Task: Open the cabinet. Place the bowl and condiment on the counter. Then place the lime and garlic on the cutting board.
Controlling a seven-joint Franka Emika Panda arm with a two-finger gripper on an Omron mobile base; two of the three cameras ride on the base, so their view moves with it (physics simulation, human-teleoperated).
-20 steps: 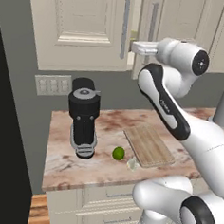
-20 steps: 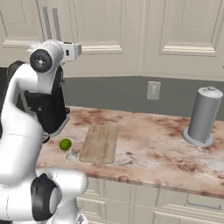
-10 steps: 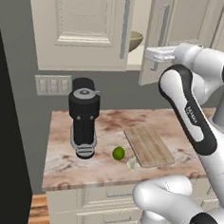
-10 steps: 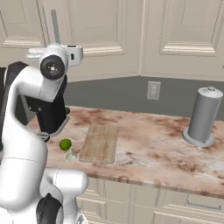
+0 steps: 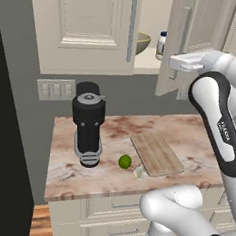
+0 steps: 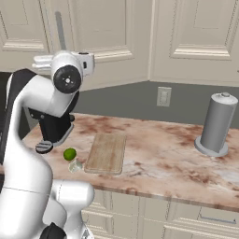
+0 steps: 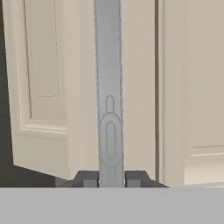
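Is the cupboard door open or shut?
Partly open. The cabinet's right door is swung out, showing the bowl and condiment jar inside; the left door is shut.

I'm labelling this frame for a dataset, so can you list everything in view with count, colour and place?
cabinet: one, cream, on the wall above the counter; left door shut, right door swung partly open
door handle: one, grey metal bar, on the open door, between the gripper's fingers
bowl: one, olive-yellow, on the cabinet shelf
condiment: one, white jar with a dark blue lid, on the shelf right of the bowl
counter: one, pinkish-brown marble
cutting board: one, light-brown wood, on the counter
lime: one, green, on the counter left of the board
garlic: one, whitish, at the board's near corner
coffee machine: one, black, counter's left
paper towel roll: one, grey, counter's right
gripper: one, dark fingers, shut on the door handle
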